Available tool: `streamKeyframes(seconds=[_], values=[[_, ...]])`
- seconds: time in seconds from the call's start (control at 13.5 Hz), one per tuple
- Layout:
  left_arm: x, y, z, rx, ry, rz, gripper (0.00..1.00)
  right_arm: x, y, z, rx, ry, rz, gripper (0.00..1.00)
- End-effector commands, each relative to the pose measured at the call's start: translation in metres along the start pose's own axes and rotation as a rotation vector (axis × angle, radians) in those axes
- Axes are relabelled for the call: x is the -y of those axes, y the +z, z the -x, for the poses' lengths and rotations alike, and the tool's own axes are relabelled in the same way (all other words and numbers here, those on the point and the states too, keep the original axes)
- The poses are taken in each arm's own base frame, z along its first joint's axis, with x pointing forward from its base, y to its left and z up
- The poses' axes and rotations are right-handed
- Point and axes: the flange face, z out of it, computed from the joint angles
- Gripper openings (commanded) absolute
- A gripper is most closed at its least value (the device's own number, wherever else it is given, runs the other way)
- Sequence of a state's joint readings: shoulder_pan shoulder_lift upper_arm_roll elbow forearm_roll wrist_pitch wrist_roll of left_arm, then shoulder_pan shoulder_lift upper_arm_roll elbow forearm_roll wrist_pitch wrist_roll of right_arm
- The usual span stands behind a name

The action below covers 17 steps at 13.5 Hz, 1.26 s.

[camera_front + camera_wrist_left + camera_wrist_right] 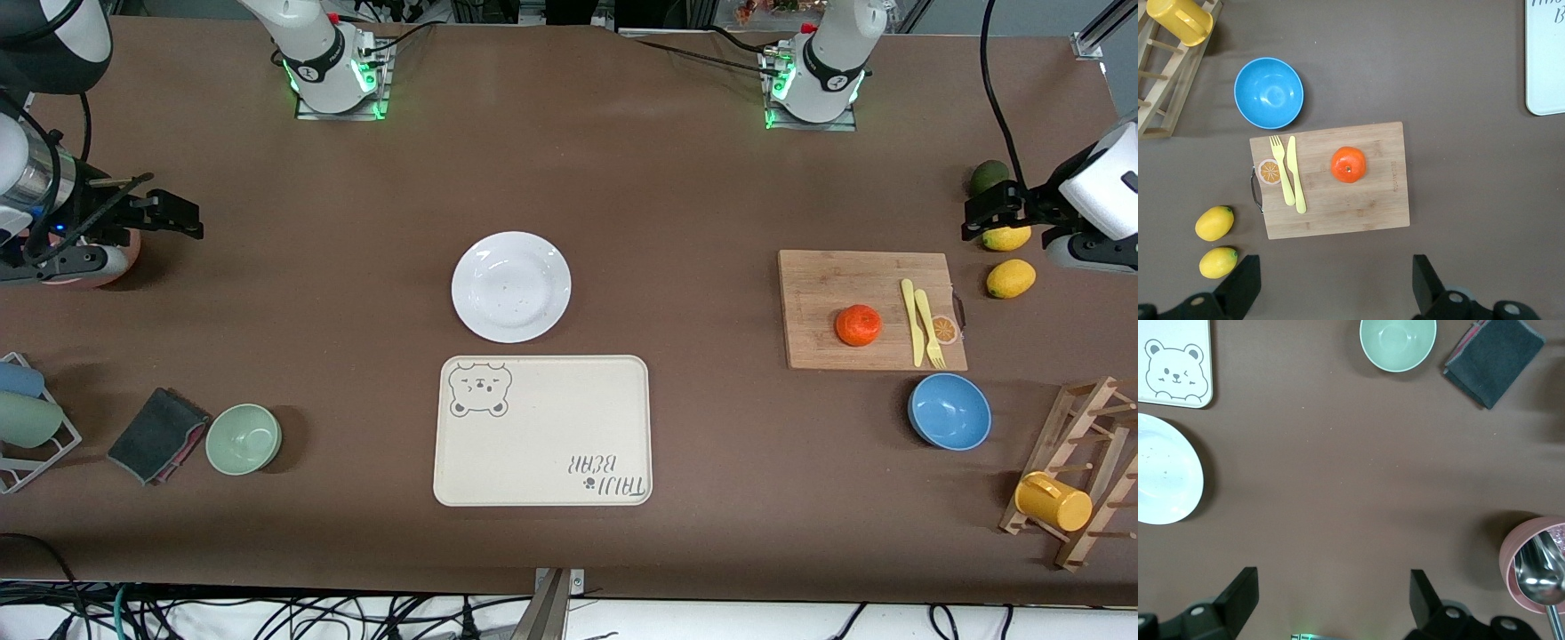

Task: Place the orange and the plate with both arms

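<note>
The left hand (978, 218) hangs empty with its fingers (1241, 287) spread wide apart, up over the lemons (1010, 278) at the left arm's end of the counter (622, 178), where a dark green fruit (987, 176) also lies. Seen from its wrist, it looks down on a wooden cutting board (1331, 213) that carries the orange (1348, 165) near its middle, with a yellow fork (1282, 169) and yellow knife (1296, 175) side by side toward the lemons' edge, next to a small printed orange-slice picture (1270, 172). A blue bowl (949, 412) sits just nearer the front camera than the board, and a wooden rack (1089, 444) with a yellow mug (1053, 502) stands at the counter's end. The right hand (164, 215) waits at the right arm's end, its fingers (1238, 600) likewise wide apart and holding nothing, up over bare counter beside a pink cup (1538, 563) with a metal spoon (1538, 577) in it. The white plate (511, 286) rests in the middle of the counter, well apart from the orange, just beside the cream bear tray (542, 431), which lies nearer the front camera. A pale green bowl (244, 438) and a folded dark cloth (157, 435) lie toward the right arm's end.
</note>
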<state>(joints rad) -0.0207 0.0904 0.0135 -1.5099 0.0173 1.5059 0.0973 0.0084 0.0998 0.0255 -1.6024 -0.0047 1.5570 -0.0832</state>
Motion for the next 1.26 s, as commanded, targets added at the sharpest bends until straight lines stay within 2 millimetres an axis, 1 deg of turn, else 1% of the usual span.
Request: streamKeyframes(seconds=[0.0,0.59,1.19], values=[[0.0004,-0.0069,0.0017,-0.002,0.002,0.025,1.00,0.0007,-0.0015,0.0031,0.023,0.001,0.009,1.00],[0.0012,-0.0067,0.0019,0.000,0.000,0.026,1.00,-0.0020,-0.0025,0.0014,0.020,-0.007,0.009,1.00],[0.0003,-0.0040,0.0018,0.009,0.002,0.026,1.00,0.0015,-0.0018,0.0022,0.023,-0.008,0.009,1.00]])
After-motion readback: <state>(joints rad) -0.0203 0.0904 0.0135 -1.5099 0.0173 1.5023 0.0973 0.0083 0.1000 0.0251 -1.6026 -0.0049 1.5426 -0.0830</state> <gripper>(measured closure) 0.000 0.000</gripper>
